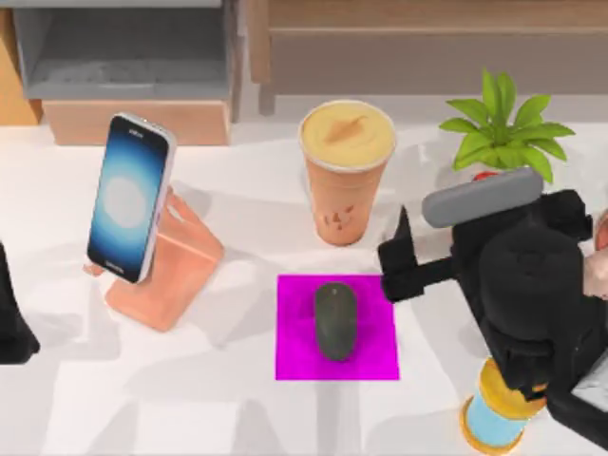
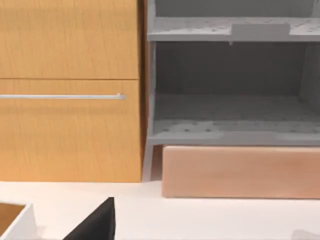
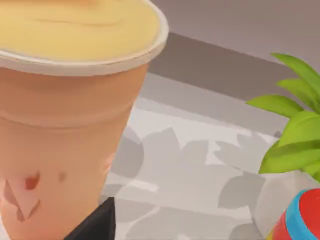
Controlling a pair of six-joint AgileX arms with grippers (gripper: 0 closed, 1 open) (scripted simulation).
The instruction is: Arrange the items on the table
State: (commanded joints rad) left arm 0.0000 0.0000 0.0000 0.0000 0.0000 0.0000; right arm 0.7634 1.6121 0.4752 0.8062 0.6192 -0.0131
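A dark grey oval mouse [image 1: 335, 321] lies on a magenta pad [image 1: 294, 356] on the white table [image 1: 190, 408]. A smartphone [image 1: 128, 198] with a glowing blue-white screen leans on a salmon stand [image 1: 176, 271] at the left. The tall orange cup [image 1: 346, 171] with a creamy-yellow top stands upright behind the pad; the right wrist view has the cup [image 3: 65, 115] close up. My right gripper [image 1: 391, 258] hovers open just right of the cup, at the pad's far right corner, holding nothing. The left arm [image 1: 11, 323] is parked at the left edge.
A green potted plant [image 1: 503, 128] stands at the back right, a striped toy [image 3: 300, 220] beside the cup. A yellow-topped blue spool [image 1: 496, 418] sits at the front right under my right arm. Grey shelves [image 2: 230, 85] and a wooden cabinet [image 2: 70, 90] line the back.
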